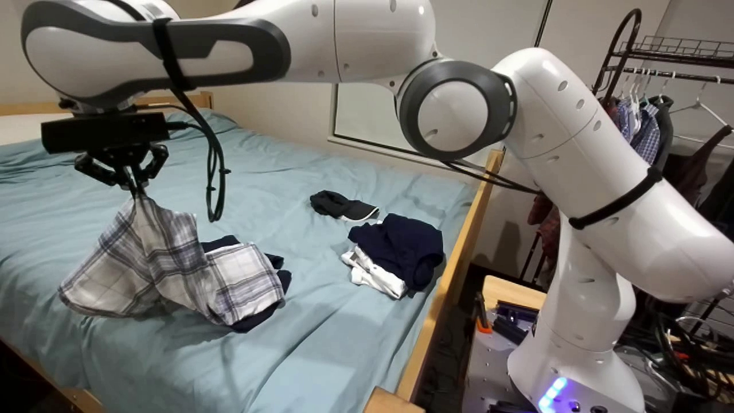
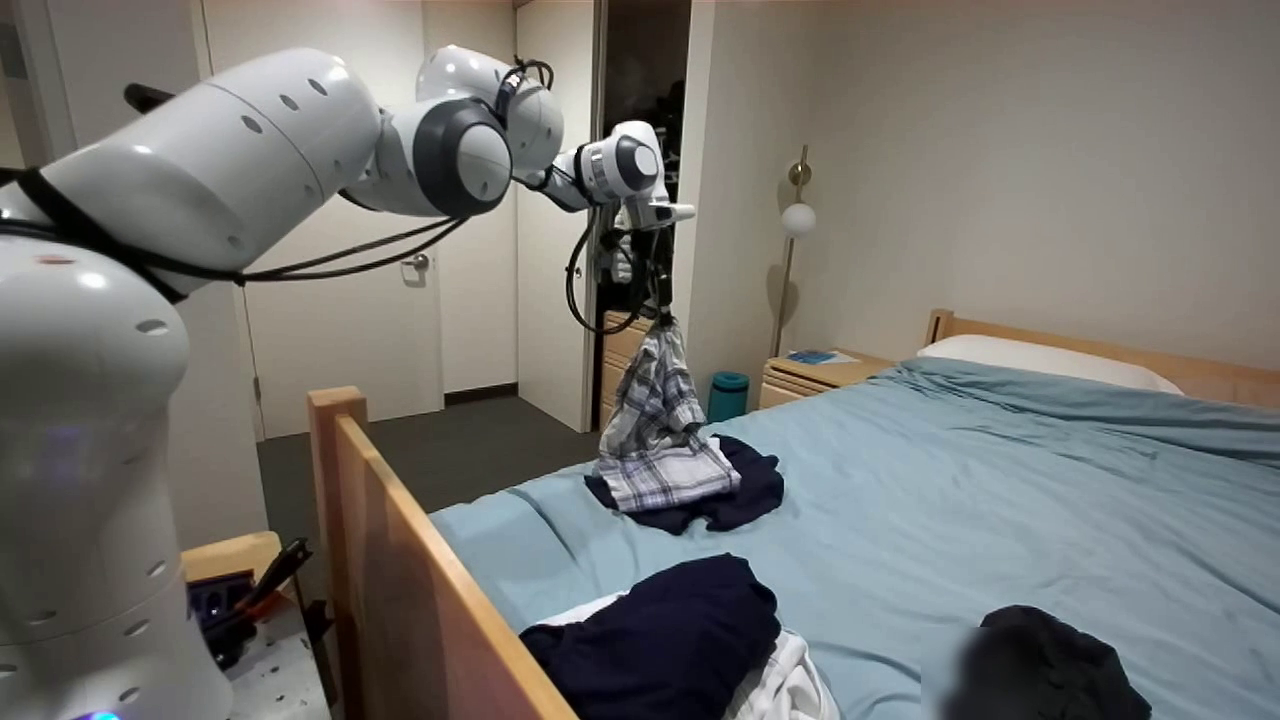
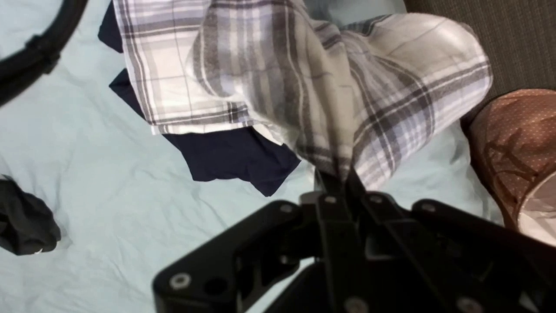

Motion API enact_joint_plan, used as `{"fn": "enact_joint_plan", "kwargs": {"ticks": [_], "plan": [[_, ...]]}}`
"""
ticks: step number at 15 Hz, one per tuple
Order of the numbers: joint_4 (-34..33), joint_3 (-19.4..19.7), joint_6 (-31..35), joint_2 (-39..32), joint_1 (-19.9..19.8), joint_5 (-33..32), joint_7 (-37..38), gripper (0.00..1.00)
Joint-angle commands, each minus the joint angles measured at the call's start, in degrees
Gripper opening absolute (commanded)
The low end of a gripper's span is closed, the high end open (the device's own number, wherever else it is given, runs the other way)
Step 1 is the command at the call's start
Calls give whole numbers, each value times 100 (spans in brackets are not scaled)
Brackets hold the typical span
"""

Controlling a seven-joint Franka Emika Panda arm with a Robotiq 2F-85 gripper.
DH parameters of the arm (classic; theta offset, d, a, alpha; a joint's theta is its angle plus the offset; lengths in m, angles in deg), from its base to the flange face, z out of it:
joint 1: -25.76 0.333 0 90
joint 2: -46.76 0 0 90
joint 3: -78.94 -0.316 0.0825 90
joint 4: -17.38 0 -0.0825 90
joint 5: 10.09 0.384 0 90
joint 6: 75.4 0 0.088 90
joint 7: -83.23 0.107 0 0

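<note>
Jaws pinched tight on plaid garment (image 1: 178, 246), which hangs below; lower end lies over navy clothing (image 3: 230, 156) on bed (image 1: 327, 344).

Garment (image 3: 234, 155) partly hidden by shirt (image 3: 312, 87), cap (image 2: 1060, 665) blurred (cropped)

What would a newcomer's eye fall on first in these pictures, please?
The plaid cloth likely comes first, hanging from the shut gripper above the bed, its lower part resting partly on dark clothing. The white arm across the top of an exterior view is next, then the navy and white clothes pile beside the wooden bed rail.
</note>
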Motion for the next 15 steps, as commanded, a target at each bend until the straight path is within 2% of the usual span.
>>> {"fn": "enact_joint_plan", "kwargs": {"ticks": [1,4,10,12,15], "plan": [[1090,-104,622,454,-230,406,722,6],[1927,13,1028,868,-281,519,1620,6],[3396,103,1260,1816,-350,772,3269,6],[3889,59,1312,2098,-414,1114,3602,6],[4717,-99,1418,2496,-677,1865,3565,6]]}}
